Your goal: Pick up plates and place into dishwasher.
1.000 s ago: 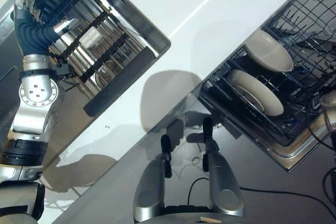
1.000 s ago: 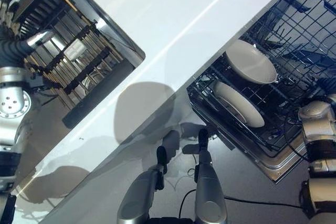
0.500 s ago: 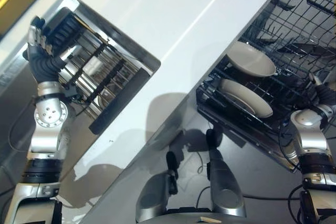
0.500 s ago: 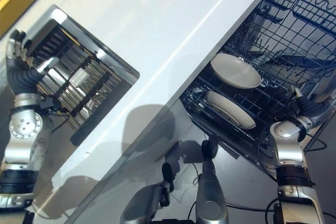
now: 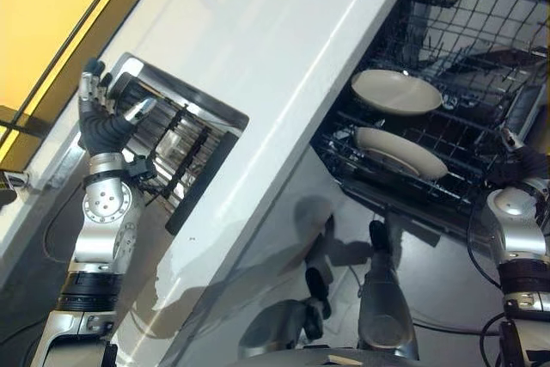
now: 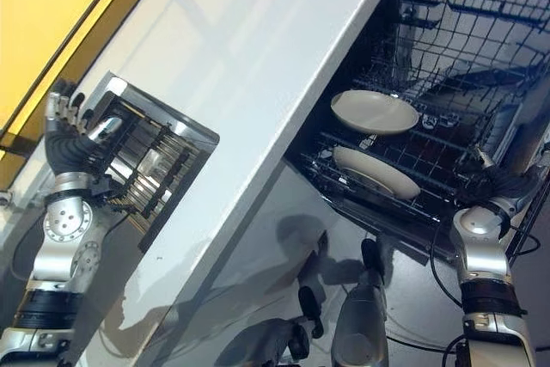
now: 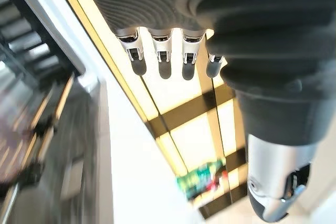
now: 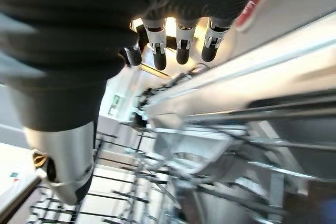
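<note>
Resting in the lower dishwasher rack (image 5: 447,169) are two cream plates. The farther plate (image 5: 396,92) and the nearer plate (image 5: 400,152) sit one behind the other, well apart from both hands. Each shows as a flattened oval with its long axis running roughly across the head view, its broad face turned up and toward the camera, leaning among the wire tines. A white counter (image 5: 284,66) runs diagonally between the dishwasher and a metal dish rack (image 5: 176,148) set at its far left. The left hand (image 5: 101,113) is raised beside that dish rack, fingers straight and spread, holding nothing. The right hand (image 8: 173,40) hangs by the dishwasher's near edge, fingers relaxed and empty.
</note>
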You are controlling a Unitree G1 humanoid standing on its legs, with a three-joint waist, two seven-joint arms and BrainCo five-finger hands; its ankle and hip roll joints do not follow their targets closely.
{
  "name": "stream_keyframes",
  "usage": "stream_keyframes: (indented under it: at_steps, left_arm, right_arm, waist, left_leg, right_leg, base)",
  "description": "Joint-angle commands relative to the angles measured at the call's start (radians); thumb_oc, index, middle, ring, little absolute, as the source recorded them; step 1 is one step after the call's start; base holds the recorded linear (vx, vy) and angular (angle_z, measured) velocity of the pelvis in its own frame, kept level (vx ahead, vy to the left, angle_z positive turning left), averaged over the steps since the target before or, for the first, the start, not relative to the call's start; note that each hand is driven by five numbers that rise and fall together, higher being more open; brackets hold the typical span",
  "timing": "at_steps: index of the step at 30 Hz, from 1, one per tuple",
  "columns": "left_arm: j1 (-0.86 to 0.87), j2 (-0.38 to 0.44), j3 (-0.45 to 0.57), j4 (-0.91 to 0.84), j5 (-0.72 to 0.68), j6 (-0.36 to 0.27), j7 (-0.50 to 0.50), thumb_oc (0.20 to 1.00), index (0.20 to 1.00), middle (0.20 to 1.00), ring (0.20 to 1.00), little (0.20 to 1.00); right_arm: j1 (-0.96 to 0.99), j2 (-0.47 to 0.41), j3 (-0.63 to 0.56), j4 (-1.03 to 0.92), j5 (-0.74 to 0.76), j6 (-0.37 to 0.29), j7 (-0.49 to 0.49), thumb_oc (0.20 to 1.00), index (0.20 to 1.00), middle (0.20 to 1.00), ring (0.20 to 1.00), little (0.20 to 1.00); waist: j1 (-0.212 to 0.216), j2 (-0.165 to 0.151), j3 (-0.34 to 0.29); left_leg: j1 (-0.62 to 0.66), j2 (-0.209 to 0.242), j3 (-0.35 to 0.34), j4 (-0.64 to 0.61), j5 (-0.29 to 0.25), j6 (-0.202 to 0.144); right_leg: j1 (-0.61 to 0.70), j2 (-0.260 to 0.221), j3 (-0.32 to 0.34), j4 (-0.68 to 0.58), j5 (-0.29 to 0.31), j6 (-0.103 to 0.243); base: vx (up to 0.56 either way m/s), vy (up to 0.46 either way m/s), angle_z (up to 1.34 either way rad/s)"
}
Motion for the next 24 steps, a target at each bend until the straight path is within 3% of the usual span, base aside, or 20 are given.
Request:
stream_keyframes:
  at_steps: [1, 9, 17, 24]
  left_arm:
    - [-0.003, -0.014, 0.017, 0.001, 0.025, -0.051, 0.039, 1.000, 1.000, 1.000, 1.000, 1.000]
    - [-0.079, 0.003, -0.022, 0.001, 0.018, -0.052, 0.085, 1.000, 1.000, 1.000, 1.000, 1.000]
    - [-0.071, -0.005, -0.031, -0.033, 0.010, -0.046, 0.092, 1.000, 1.000, 1.000, 1.000, 1.000]
    - [-0.048, -0.032, -0.039, -0.041, 0.012, -0.044, 0.096, 1.000, 1.000, 1.000, 1.000, 1.000]
  right_arm:
    - [-0.026, -0.085, 0.011, -0.003, 0.037, -0.074, 0.039, 1.000, 1.000, 1.000, 1.000, 1.000]
    - [-0.151, -0.071, 0.086, 0.072, 0.070, -0.078, 0.026, 1.000, 1.000, 1.000, 1.000, 1.000]
    - [-0.201, -0.057, 0.140, 0.056, 0.032, -0.097, 0.083, 1.000, 1.000, 1.000, 1.000, 1.000]
    - [-0.186, 0.009, 0.190, -0.001, 0.098, -0.154, 0.294, 1.000, 1.000, 1.000, 1.000, 1.000]
  waist:
    - [-0.028, -0.010, -0.006]
    - [-0.024, 0.018, 0.063]
    - [-0.010, 0.041, 0.084]
    - [0.004, 0.042, 0.074]
  left_leg:
    - [-0.186, 0.011, -0.063, 0.205, -0.003, -0.041]
    - [-0.255, -0.012, -0.064, 0.227, 0.002, -0.033]
    - [-0.266, -0.032, -0.069, 0.222, 0.004, -0.027]
    - [-0.265, -0.043, -0.074, 0.229, 0.002, -0.025]
  right_leg:
    - [0.013, -0.059, 0.016, 0.156, -0.195, 0.025]
    - [-0.083, -0.077, 0.034, 0.224, -0.201, 0.030]
    - [-0.106, -0.099, 0.034, 0.240, -0.201, 0.035]
    - [-0.104, -0.111, 0.035, 0.250, -0.205, 0.037]
  base:
    - [-0.06, 0.070, -0.09]
    - [-0.10, 0.051, -0.08]
    - [0.00, 0.061, 0.01]
    - [0.06, 0.073, -0.01]
